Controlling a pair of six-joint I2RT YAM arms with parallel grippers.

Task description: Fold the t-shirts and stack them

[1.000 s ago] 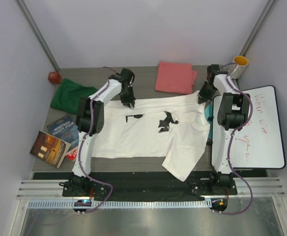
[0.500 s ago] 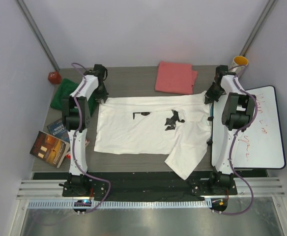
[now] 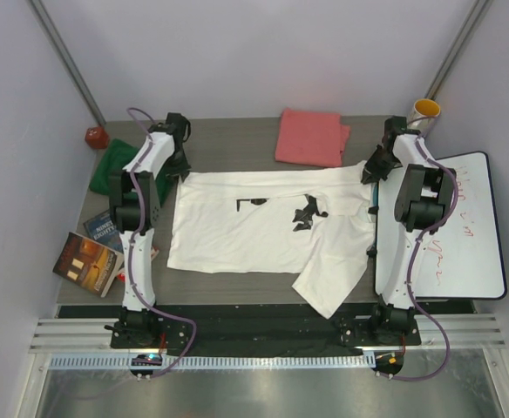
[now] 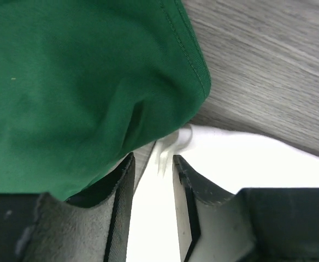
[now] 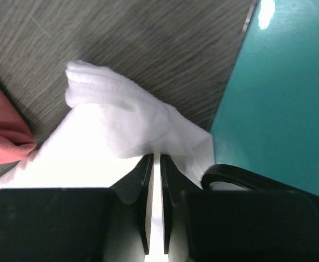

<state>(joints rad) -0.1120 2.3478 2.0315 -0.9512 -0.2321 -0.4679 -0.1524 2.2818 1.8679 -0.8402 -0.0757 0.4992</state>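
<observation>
The large white t-shirt [image 3: 254,228] lies spread out on the table, with one sleeve hanging over the front edge. My left gripper [image 3: 178,171] is at its far left corner, next to the dark green t-shirt [image 3: 118,167]. In the left wrist view the gripper [image 4: 152,161] has its jaws parted over white cloth [image 4: 241,158], with the green shirt [image 4: 66,82] to the left. My right gripper [image 3: 369,171] is shut on the shirt's far right corner [image 5: 121,117]. The folded coral-pink t-shirt [image 3: 309,137] lies at the back.
A teal sheet [image 5: 290,93] lies right beside the right gripper, under a whiteboard [image 3: 451,226] on the right. A yellow cup [image 3: 426,110] stands at the back right, and a small red object [image 3: 96,137] at the back left. Books [image 3: 93,252] lie at the left edge.
Over the last second the left gripper moved left to the shirt's far left corner, and the right moved slightly right, stretching the shirt flat. Over the last half second almost nothing moved.
</observation>
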